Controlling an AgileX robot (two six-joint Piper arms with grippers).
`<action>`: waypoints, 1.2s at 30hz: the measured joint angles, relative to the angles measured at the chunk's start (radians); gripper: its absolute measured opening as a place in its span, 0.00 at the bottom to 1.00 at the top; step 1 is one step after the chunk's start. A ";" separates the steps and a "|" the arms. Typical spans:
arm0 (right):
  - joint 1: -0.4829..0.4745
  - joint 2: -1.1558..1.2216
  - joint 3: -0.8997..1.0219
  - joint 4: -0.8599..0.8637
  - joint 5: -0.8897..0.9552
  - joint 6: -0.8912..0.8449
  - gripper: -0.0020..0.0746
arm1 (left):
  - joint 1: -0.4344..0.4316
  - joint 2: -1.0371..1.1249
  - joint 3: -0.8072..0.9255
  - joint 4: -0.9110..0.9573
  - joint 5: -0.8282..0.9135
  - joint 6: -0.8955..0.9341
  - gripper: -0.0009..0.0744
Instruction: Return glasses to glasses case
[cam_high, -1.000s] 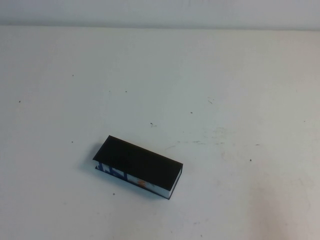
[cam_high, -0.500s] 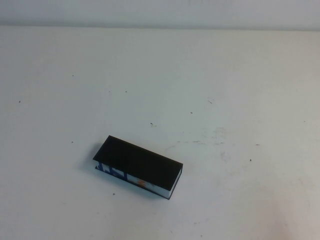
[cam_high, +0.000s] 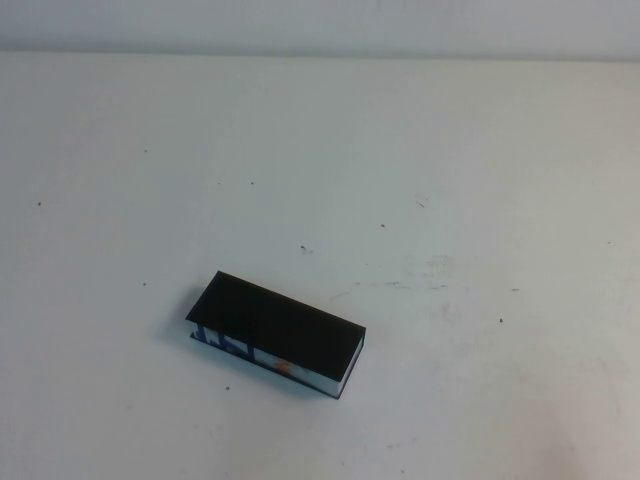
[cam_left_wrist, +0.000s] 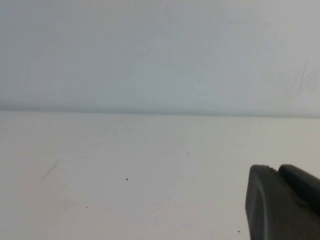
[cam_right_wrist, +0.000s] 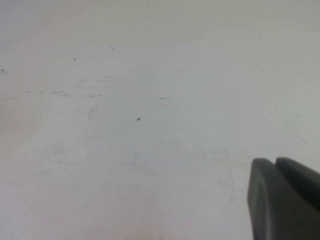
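The glasses case (cam_high: 278, 334) lies lid-down shut at the lower left of centre on the white table (cam_high: 480, 150), while the left tool (cam_left_wrist: 282, 202) and right tool (cam_right_wrist: 282, 197) each show fingers pressed together above bare table.

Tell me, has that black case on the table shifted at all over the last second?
No. The glasses case lies lid-shut at the same spot and angle beside the fixed dark speck on the table.

Left gripper (cam_left_wrist: 283, 205) and right gripper (cam_right_wrist: 285, 200) each show dark fingers pressed together, holding nothing.
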 joint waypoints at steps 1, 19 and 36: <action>0.000 0.000 0.000 0.000 0.000 0.000 0.01 | 0.000 0.000 0.000 0.000 0.000 0.000 0.01; 0.000 0.000 0.000 0.002 0.000 0.000 0.01 | 0.084 -0.033 0.000 1.152 0.234 -1.027 0.01; 0.000 0.000 0.000 0.004 0.000 0.000 0.01 | 0.085 -0.033 0.000 1.236 0.419 -1.112 0.01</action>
